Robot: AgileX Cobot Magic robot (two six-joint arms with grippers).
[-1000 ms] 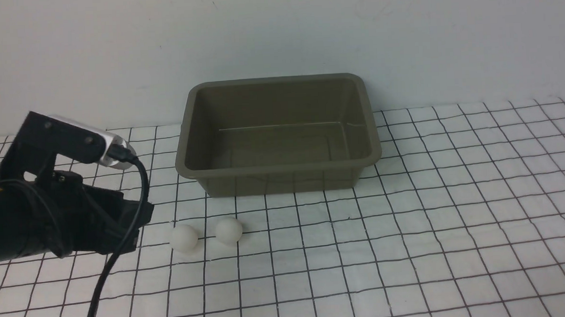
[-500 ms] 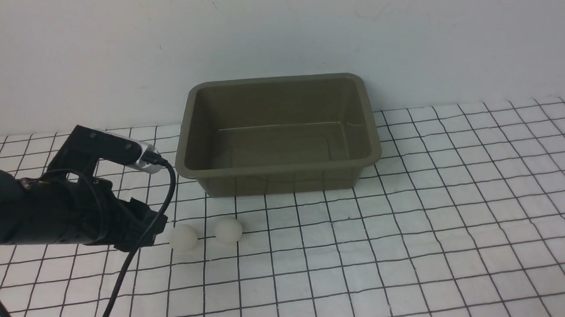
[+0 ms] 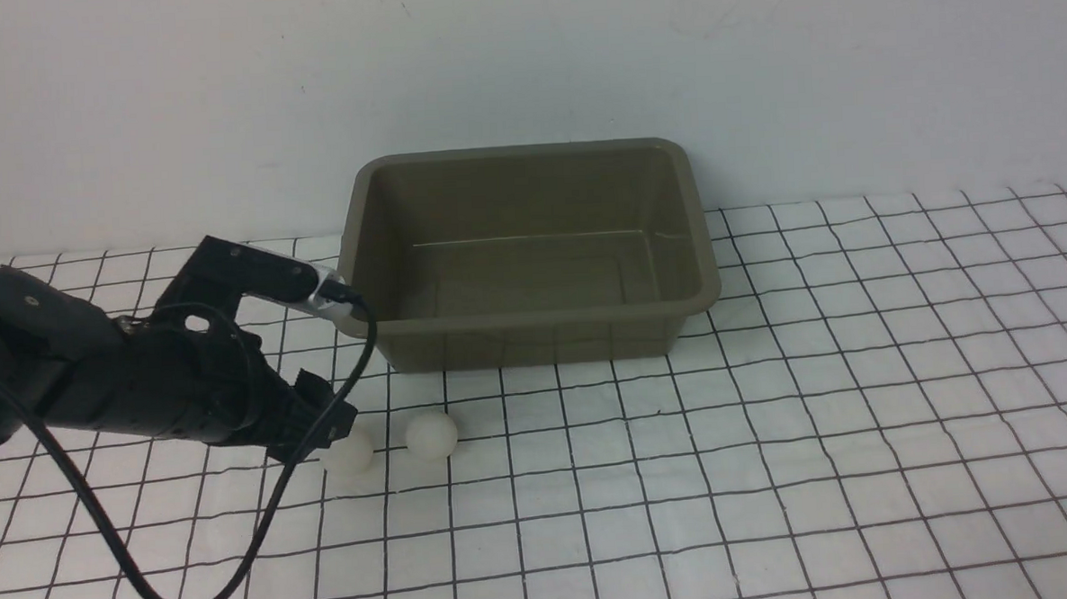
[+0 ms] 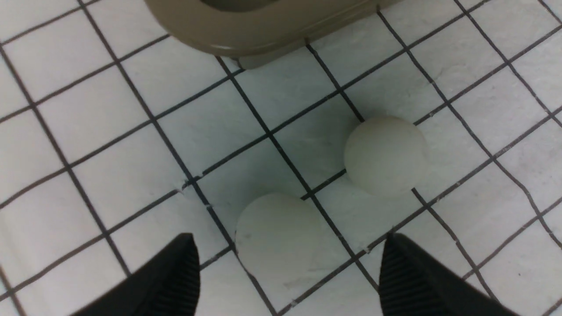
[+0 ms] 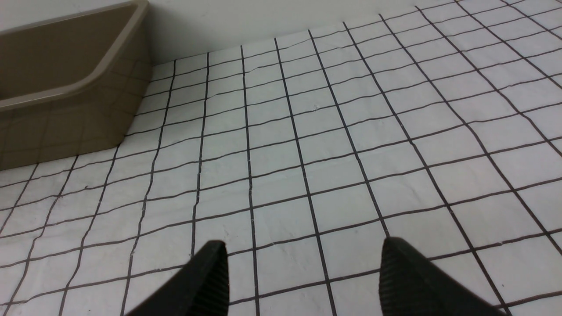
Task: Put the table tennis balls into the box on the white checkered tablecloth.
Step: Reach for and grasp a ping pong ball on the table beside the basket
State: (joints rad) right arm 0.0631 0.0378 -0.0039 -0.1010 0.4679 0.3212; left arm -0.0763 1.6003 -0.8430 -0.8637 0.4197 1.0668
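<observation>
Two white table tennis balls lie side by side on the white checkered tablecloth (image 3: 775,469) in front of the box's left corner: the left ball (image 3: 349,453) and the right ball (image 3: 431,434). The olive-grey box (image 3: 527,316) stands empty behind them. My left gripper (image 3: 327,427) is open, low over the cloth, its tips still above the left ball. In the left wrist view the left ball (image 4: 277,235) shows between the open fingers (image 4: 175,276), the right ball (image 4: 385,154) beyond it. My right gripper (image 5: 303,252) is open and empty over bare cloth; it does not show in the front view.
A plain wall rises just behind the box. My left arm's black cable (image 3: 264,518) loops down over the cloth at the front left. The box corner (image 5: 66,96) shows in the right wrist view. Cloth stretches to the right of the box.
My left arm has moved right and forward, from well left of the balls to the left ball, which now lies below its open fingers. The balls have not moved.
</observation>
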